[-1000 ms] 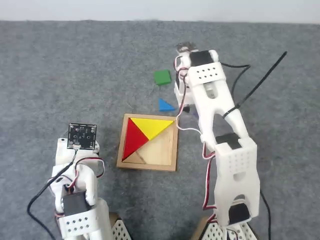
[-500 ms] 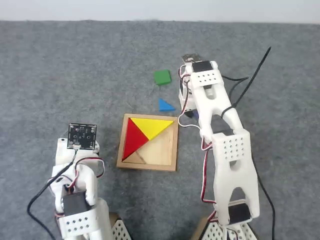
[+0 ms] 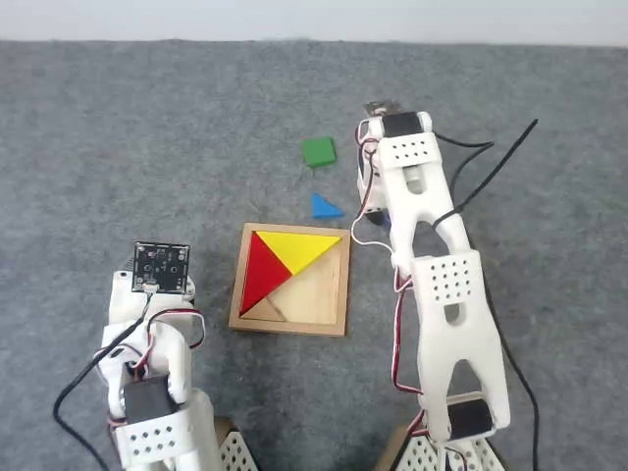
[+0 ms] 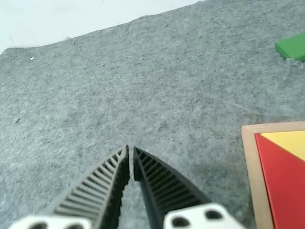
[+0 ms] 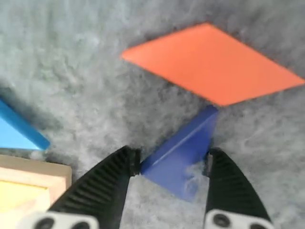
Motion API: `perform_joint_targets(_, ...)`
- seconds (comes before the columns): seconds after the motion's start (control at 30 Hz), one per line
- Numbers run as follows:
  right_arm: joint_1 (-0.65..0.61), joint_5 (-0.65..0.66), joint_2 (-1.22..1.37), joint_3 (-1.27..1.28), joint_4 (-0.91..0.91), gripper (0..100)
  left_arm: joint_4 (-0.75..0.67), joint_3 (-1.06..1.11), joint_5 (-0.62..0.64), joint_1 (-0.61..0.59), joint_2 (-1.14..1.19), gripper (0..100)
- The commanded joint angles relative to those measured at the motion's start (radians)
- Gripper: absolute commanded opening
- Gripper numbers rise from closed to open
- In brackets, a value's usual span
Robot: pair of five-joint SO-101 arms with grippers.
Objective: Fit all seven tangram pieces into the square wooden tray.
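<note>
The square wooden tray (image 3: pixel 339 294) holds a red triangle (image 3: pixel 259 273) and a yellow triangle (image 3: pixel 299 247). Beyond it on the mat lie a green square (image 3: pixel 318 150) and a light blue triangle (image 3: pixel 325 206). My right arm (image 3: pixel 412 186) stretches over the spot just right of the tray's far corner. Its open gripper (image 5: pixel 172 161) straddles a dark blue triangle (image 5: pixel 183 152) that lies flat on the mat, with one finger (image 5: pixel 125 164) at the piece's corner. An orange parallelogram (image 5: pixel 214 64) lies just past it. My left gripper (image 4: pixel 130 150) is shut and empty over bare mat left of the tray (image 4: pixel 249 162).
Grey felt covers most of the table. The light blue triangle (image 5: pixel 16 131) and the tray corner (image 5: pixel 33 174) sit close beside the right gripper. The green square (image 4: pixel 291 47) lies far ahead of the left gripper. The mat's far edge meets a white surface (image 4: pixel 71 16).
The right arm has straightened and shifted a little to the right over the pieces beside the tray. The left arm and all visible pieces stayed put.
</note>
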Motion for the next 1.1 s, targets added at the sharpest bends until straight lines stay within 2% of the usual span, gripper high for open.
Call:
perform_joint_targets(0.0,0.007,-0.011,-0.019,-0.046,0.039,18.6,0.005,-0.013,-0.012,-0.003,-0.02,2)
perform_joint_targets(0.2,0.002,-0.008,-0.107,0.034,0.041,11.3,0.005,-0.013,-0.012,-0.003,-0.02,2)
perform_joint_targets(0.63,-0.008,-0.003,-0.36,0.264,0.039,10.6,0.005,-0.013,-0.012,-0.003,-0.02,2)
perform_joint_targets(0.83,-0.05,0.095,-0.464,0.342,0.038,10.5,0.005,-0.013,-0.012,-0.003,-0.02,2)
perform_joint_targets(0.97,-0.044,0.155,-0.438,0.344,0.025,11.1,0.005,-0.013,-0.012,-0.003,-0.02,2)
perform_joint_targets(1.07,-0.051,0.207,-0.4,0.344,0.024,18.6,0.005,-0.013,-0.012,-0.003,-0.02,2)
